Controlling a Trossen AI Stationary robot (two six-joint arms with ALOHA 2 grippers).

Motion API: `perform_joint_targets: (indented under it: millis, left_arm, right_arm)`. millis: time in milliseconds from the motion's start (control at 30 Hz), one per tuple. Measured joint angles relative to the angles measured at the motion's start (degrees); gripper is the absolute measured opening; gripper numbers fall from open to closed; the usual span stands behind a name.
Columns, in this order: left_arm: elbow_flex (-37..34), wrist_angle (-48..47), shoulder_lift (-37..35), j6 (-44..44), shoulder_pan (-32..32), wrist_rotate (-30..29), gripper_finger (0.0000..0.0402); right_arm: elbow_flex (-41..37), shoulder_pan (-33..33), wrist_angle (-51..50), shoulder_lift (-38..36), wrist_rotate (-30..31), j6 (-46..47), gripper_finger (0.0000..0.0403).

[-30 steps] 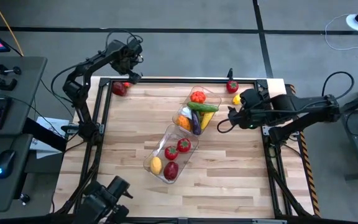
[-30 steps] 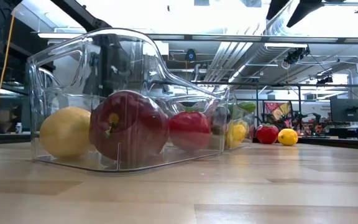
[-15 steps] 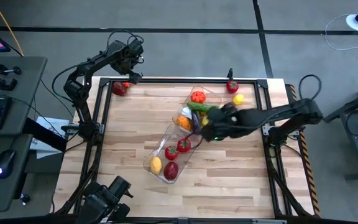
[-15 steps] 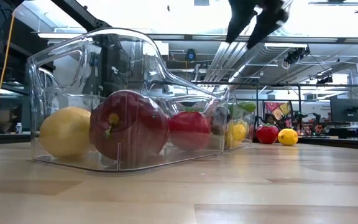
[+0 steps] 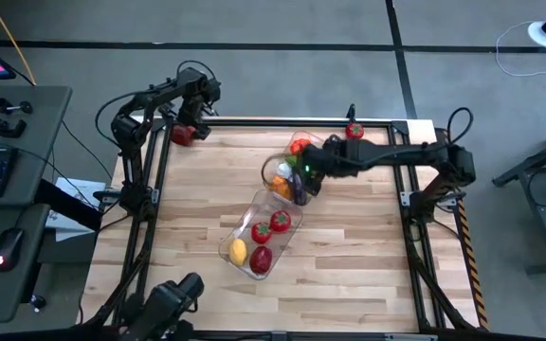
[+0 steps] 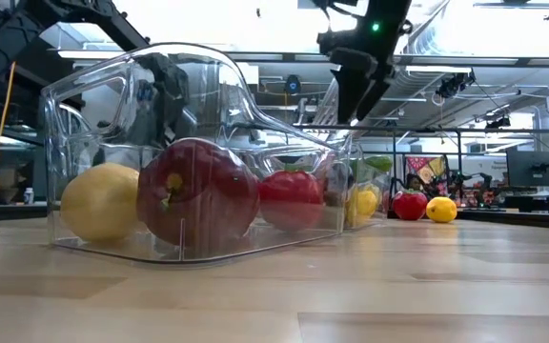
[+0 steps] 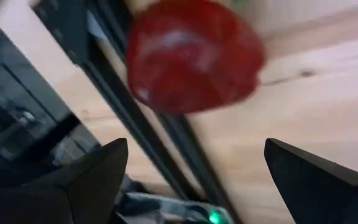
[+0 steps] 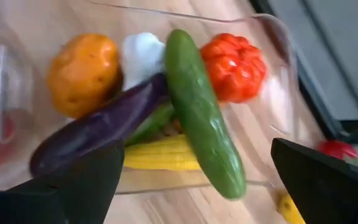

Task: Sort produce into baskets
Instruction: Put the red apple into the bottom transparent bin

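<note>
The right arm hides the far basket (image 5: 275, 172) partly.

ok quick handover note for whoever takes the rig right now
Left gripper: open, empty, over a red fruit at the table's far left corner.
Right gripper: open, empty, above the far bin, which holds cucumber, eggplant, corn, garlic and orange pieces.
Near bin: lemon and three red pieces.
Left: corner red fruit, plus tomato and lemon loose at the far right.

Two dark, slender jointed arms trailing black cables, one green light.
</note>
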Motion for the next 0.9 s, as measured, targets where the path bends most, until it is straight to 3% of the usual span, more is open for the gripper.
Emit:
perform_joint_targets:
  millis: [200, 433, 900]
  left_arm:
    - [-0.06, 2.71, 1.2, 0.59, -0.18, -1.01, 0.0365]
    - [-0.02, 5.63, 0.96, 6.05, 1.35, -3.49, 0.0365]
    - [0.02, 9.92, 1.44, 12.1, 5.26, 1.27, 0.0365]
  right_arm:
    - [0.0, -4.7, 2.46, -0.02, -10.44, -2.66, 0.0399]
    - [0.0, -4.96, 8.11, -0.02, -11.3, -2.28, 0.0399]
    - [0.0, -4.99, 14.09, -0.02, -12.29, 3.5, 0.0399]
